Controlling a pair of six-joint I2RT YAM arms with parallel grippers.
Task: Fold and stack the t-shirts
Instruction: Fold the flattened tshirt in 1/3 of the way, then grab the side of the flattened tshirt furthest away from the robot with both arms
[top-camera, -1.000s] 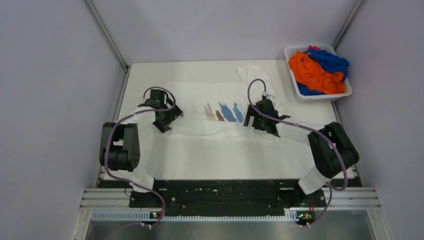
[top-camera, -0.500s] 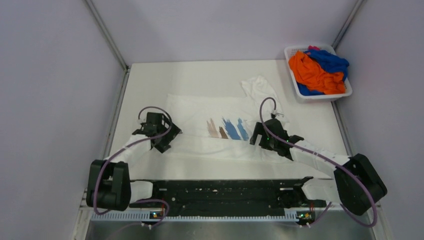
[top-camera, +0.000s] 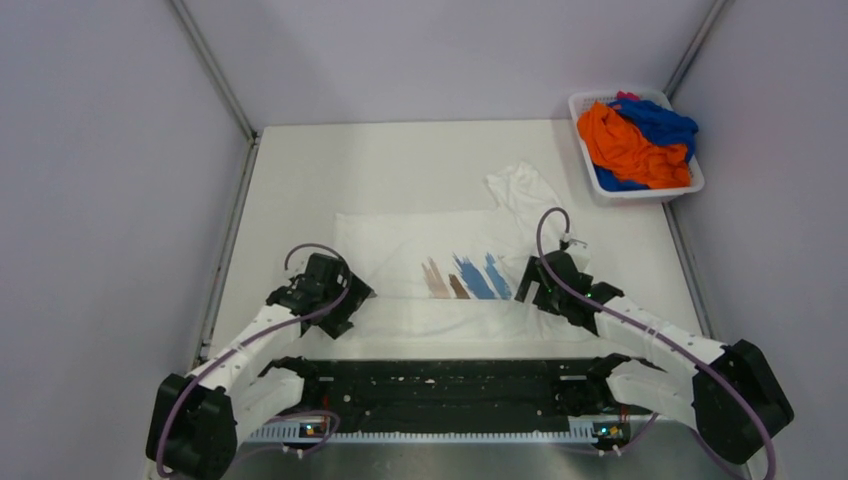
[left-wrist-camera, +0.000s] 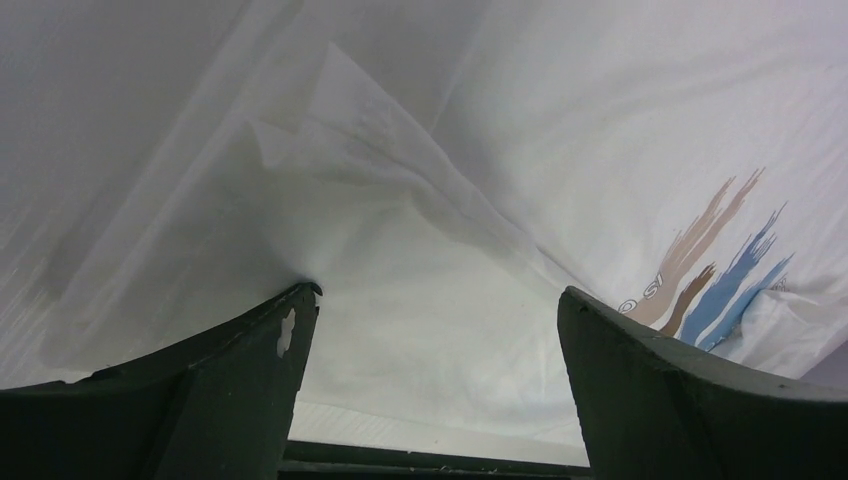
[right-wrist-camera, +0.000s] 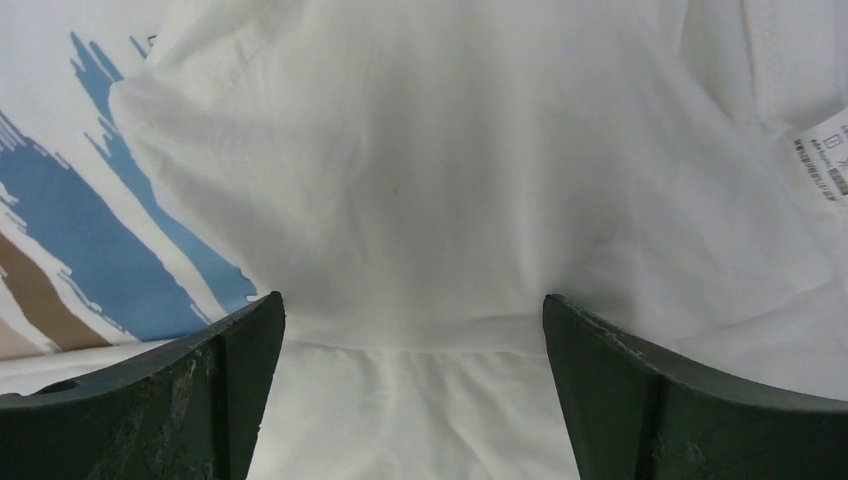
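Left hand (left-wrist-camera: 440, 293) wide at white t-shirt's (top-camera: 420, 240) left edge, right hand (right-wrist-camera: 412, 300) wide at right; basket (top-camera: 650, 192) well apart

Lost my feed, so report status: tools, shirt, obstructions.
Left tool open, right tool open, both low over white printed t-shirt. Shirt spread out. White basket far right, nothing blocking.

Illegible fine print on white t-shirt (right-wrist-camera: 450, 180) label (right-wrist-camera: 822, 165)

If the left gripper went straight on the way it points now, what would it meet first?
Probably the white t-shirt: its raised fold lies just ahead of the left gripper, jaws open.
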